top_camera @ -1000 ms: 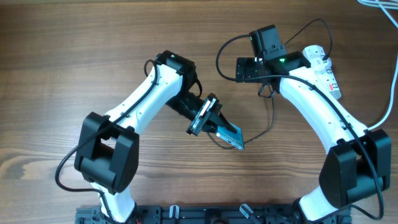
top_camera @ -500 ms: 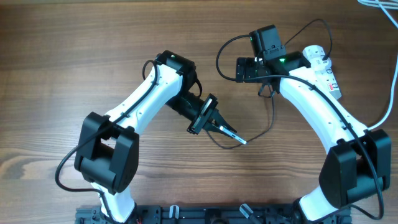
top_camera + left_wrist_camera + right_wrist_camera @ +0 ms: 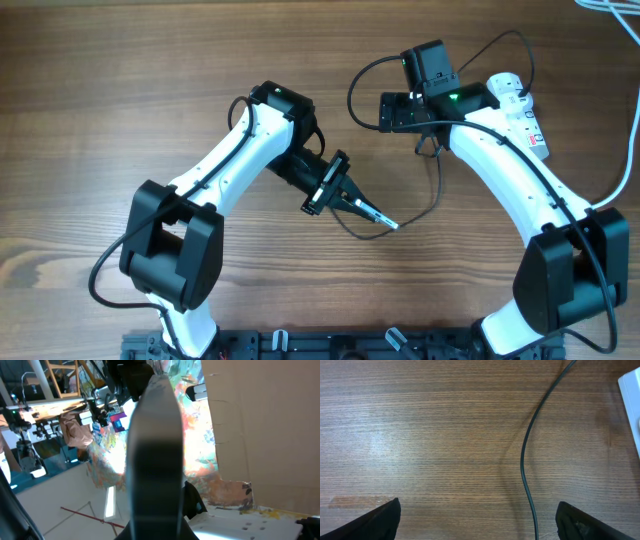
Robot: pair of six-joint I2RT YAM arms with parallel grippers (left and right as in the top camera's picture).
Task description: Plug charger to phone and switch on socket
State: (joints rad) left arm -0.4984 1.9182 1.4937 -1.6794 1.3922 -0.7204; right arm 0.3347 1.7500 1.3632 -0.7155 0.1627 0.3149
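Observation:
My left gripper is shut on the phone, held above the table's middle and turned edge-on to the overhead camera, so its screen is hidden. In the left wrist view the phone is a dark grey slab rising from between the jaws. The charger's thin black cable curves across the table toward the phone's far end; whether they touch I cannot tell. My right gripper hovers open over bare wood, with the cable running between its fingertips. The white socket lies at the far right, a corner showing.
A thick white cord runs down the right table edge from the socket. The left wrist camera points up at the room, not the table. Wooden tabletop stretches left and behind the arms.
The left wrist has rolled: the phone showed its cyan screen a second ago and now stands edge-on. The right arm has not moved.

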